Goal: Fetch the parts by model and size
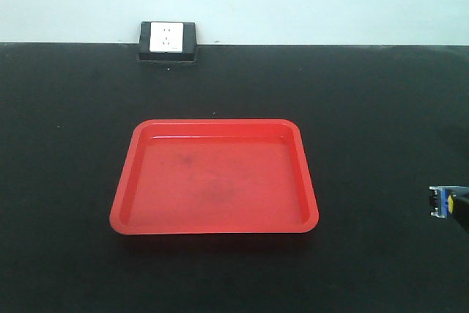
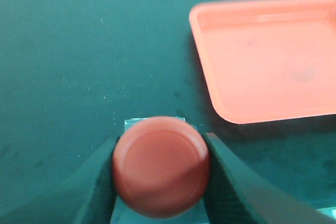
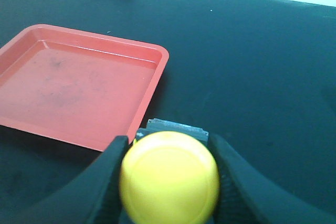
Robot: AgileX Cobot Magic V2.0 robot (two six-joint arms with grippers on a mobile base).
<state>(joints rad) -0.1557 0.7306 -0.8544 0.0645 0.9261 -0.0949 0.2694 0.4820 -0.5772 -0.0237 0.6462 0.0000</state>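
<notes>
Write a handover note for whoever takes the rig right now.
Left gripper: shut on the red-capped switch, left of the red tray.
Right gripper: shut on the yellow-capped switch, right of the tray.
Done: both parts gripped. Both are lifted.
Left: the tray holds nothing yet. Both switches probably go into it.

The red-capped switch and yellow-capped switch look blurred, caps hiding most of each base, while the red tray runs off the edge in both wrist views.
</notes>
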